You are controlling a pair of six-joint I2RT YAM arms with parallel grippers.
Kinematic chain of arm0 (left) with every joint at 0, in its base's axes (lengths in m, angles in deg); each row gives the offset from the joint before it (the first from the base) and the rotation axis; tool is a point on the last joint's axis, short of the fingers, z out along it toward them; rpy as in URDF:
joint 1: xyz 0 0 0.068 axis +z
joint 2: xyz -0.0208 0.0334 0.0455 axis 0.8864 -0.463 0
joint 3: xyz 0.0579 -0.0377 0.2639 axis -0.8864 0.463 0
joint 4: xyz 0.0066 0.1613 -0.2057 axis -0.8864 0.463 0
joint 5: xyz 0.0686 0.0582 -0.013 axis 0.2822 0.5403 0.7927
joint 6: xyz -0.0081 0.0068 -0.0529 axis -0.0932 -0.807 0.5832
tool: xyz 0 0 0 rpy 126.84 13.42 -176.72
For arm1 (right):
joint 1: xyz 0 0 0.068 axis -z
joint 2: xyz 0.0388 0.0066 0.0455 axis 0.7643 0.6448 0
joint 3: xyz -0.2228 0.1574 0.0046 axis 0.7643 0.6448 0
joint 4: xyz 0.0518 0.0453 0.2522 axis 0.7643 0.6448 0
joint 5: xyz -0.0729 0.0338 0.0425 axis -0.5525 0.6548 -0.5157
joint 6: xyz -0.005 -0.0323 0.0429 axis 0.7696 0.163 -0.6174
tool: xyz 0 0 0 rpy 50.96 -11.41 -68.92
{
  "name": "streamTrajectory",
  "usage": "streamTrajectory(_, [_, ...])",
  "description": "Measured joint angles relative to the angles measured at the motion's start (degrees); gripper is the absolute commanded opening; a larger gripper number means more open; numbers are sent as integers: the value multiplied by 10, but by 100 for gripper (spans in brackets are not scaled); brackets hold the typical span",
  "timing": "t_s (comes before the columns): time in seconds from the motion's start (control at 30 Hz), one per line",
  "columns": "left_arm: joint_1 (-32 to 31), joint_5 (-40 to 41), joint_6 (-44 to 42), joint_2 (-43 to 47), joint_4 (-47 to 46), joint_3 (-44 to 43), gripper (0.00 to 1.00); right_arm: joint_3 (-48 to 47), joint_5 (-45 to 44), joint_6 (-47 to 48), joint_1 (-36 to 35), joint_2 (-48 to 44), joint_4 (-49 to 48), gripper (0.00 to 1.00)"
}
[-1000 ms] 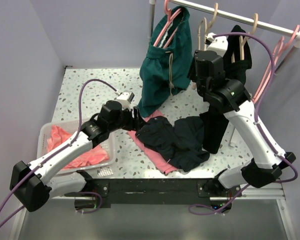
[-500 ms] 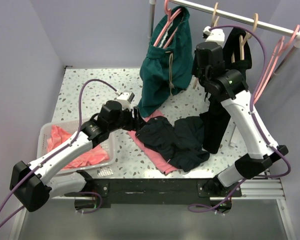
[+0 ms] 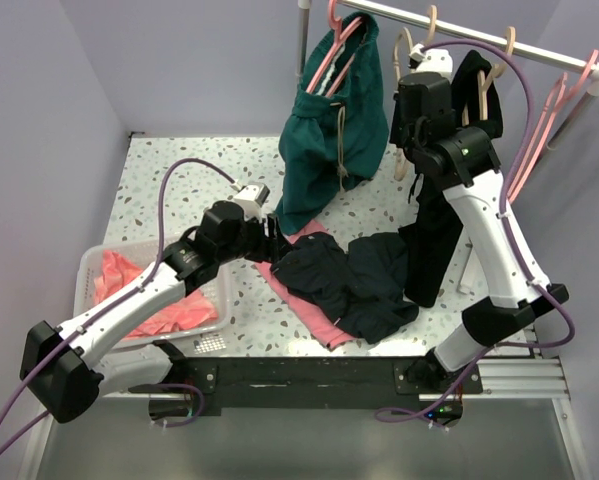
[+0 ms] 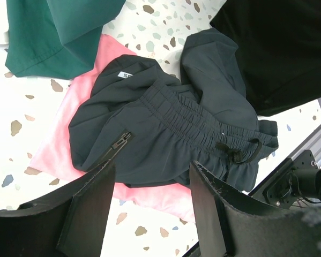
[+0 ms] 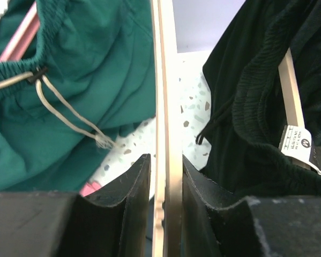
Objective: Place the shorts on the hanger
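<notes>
The dark navy shorts lie crumpled on the table at front centre, partly on a pink cloth. In the left wrist view their gathered waistband and drawstring face up. My left gripper hovers open at the shorts' left edge, its fingers empty. The beige hanger hangs on the rail between the teal and black garments. My right gripper is raised to it. In the right wrist view the hanger's thin bar runs straight between the jaws of the right gripper, which are closing on it.
A teal garment on a pink hanger and a long black garment hang from the rail on either side of my right arm. More pink hangers hang at the right. A white basket of pink cloths stands front left.
My right arm moved toward the rail and its jaws narrowed around the beige hanger. The left arm and the shorts stayed put.
</notes>
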Motion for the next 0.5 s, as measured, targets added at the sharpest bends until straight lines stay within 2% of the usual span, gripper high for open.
streamTrajectory(0.1, [0,-2,0,-3,0,0,61,-4,6,6,2,2,14,12])
streamTrajectory(0.13, [0,-3,0,-4,0,0,61,-9,10,9,3,3,21,0])
streamTrajectory(0.5, [0,-7,0,-7,-3,-5,57,-5,33,52,10,-2,12,0])
